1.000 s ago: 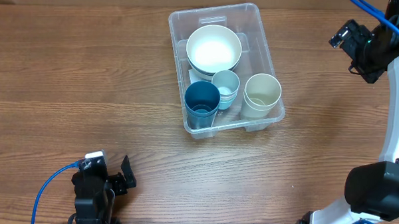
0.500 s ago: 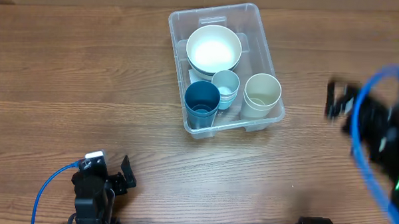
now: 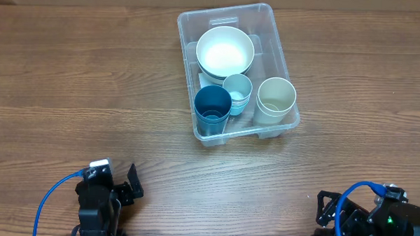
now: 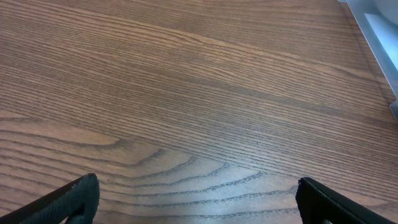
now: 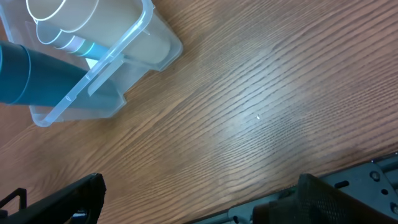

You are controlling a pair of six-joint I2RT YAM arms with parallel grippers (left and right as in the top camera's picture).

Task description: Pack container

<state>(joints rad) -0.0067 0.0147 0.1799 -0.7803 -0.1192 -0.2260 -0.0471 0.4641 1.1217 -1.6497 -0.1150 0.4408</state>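
The container (image 3: 231, 13), a clear plastic bin, stands right of the table's middle. Inside it are a white bowl (image 3: 225, 52), a light blue cup (image 3: 237, 89), a dark blue cup (image 3: 212, 110) and a cream cup (image 3: 275, 98). My left gripper (image 3: 133, 185) rests open at the near left edge, over bare wood (image 4: 199, 205). My right gripper (image 3: 323, 209) is open and empty at the near right edge (image 5: 199, 202). In the right wrist view the container's near corner (image 5: 118, 53) lies up left, with the dark blue cup (image 5: 31, 81) and cream cup (image 5: 93, 18) showing through.
The wooden table (image 3: 71, 78) spreads around the bin. A metal rail (image 5: 348, 180) runs along the near edge beside my right gripper. A corner of the bin (image 4: 379, 31) shows at the top right of the left wrist view.
My right arm has swung from the far right side of the table down to the near right edge. The left arm and the bin's contents have not moved.
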